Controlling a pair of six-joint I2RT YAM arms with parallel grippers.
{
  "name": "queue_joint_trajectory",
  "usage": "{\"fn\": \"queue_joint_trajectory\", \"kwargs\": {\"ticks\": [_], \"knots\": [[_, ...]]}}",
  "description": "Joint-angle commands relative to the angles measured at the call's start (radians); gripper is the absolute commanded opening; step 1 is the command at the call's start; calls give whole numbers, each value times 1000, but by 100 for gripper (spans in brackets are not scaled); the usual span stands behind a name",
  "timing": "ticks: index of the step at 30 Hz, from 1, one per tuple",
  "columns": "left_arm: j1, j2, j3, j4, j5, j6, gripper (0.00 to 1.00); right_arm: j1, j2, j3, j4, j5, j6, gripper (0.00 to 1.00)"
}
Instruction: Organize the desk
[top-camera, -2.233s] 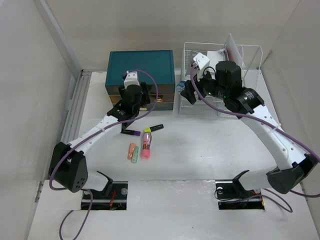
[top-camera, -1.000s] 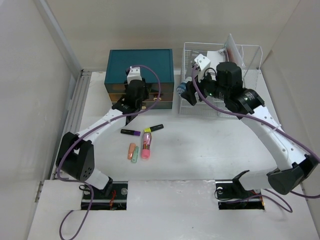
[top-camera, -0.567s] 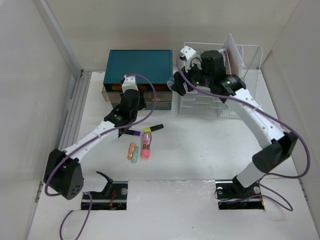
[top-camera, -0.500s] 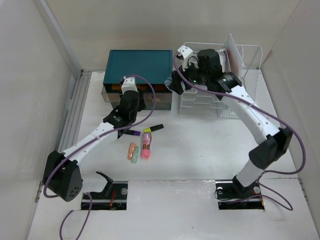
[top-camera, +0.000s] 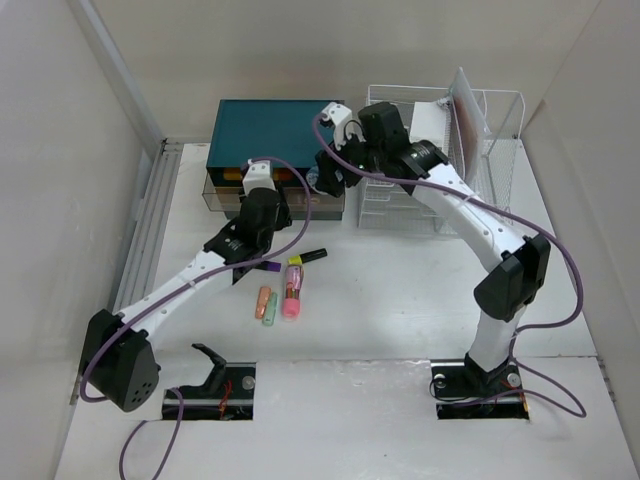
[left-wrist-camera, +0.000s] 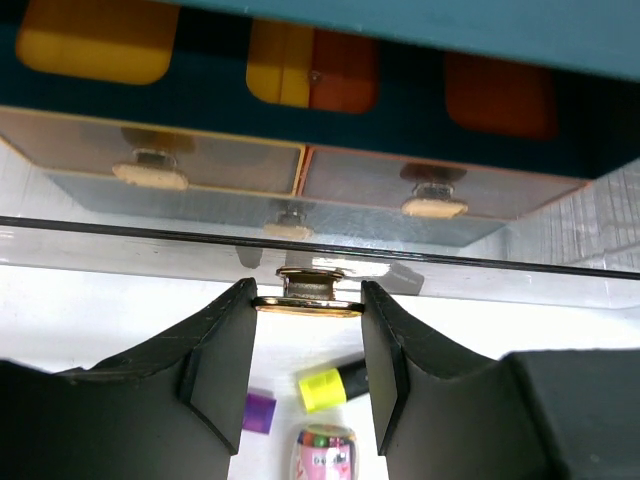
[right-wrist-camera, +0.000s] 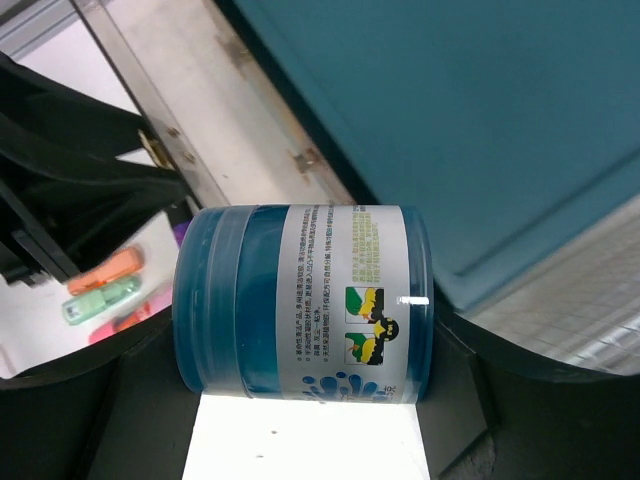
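The white desk (top-camera: 400, 290) carries a teal drawer box (top-camera: 275, 125) at the back. My left gripper (left-wrist-camera: 307, 300) is shut on the gold knob (left-wrist-camera: 307, 292) of the box's clear top drawer (left-wrist-camera: 500, 275), which stands pulled out. From above, the left gripper (top-camera: 261, 218) sits just in front of the box. My right gripper (right-wrist-camera: 300, 395) is shut on a blue jar (right-wrist-camera: 300, 300) with a white label. It holds the jar in the air by the box's front right corner (top-camera: 328, 172).
A white wire rack (top-camera: 470, 120) stands at the back right. A yellow-capped black highlighter (top-camera: 308, 257), a purple-capped marker (top-camera: 262, 266), a pink tube (top-camera: 291, 290) and small orange (top-camera: 264, 300) and green (top-camera: 271, 310) items lie in front of the box.
My right arm swung left from the wire rack to the teal box, carrying the blue jar. My left gripper drew back towards the near edge on the knob, and the top drawer came out.
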Motion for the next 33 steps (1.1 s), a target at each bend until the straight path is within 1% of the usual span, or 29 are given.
{"fn": "queue_joint_trajectory", "kwargs": {"ticks": [1, 4, 6, 7, 10, 13, 14, 18, 21, 26, 33], "knots": [[-22, -63, -42, -40, 34, -50, 0, 64, -28, 55, 42, 52, 28, 0], [-22, -75, -51, -40, 34, -50, 0, 95, -49, 3, 89, 132, 103, 0], [-31, -75, -51, -40, 34, -50, 0, 104, -50, -19, 130, 157, 149, 0], [-31, -75, -40, -40, 34, -60, 0, 104, -50, -34, 143, 177, 198, 0], [-42, -75, -40, -40, 34, -60, 0, 104, -50, -34, 170, 258, 263, 0], [-51, -85, -49, -40, 34, -69, 0, 113, -40, -34, 195, 329, 292, 0], [-51, -85, -49, -40, 34, -69, 0, 113, -31, -25, 195, 341, 311, 0], [-51, -95, -59, -50, 34, -78, 0, 125, 21, 27, 175, 471, 370, 0], [-51, -104, -59, -50, 34, -78, 0, 125, 49, 49, 140, 496, 409, 0], [-51, -104, -59, -50, 34, -78, 0, 182, 61, 24, 118, 597, 472, 0], [-51, -104, -59, -40, 34, -78, 0, 202, 27, -45, 128, 610, 510, 0]]}}
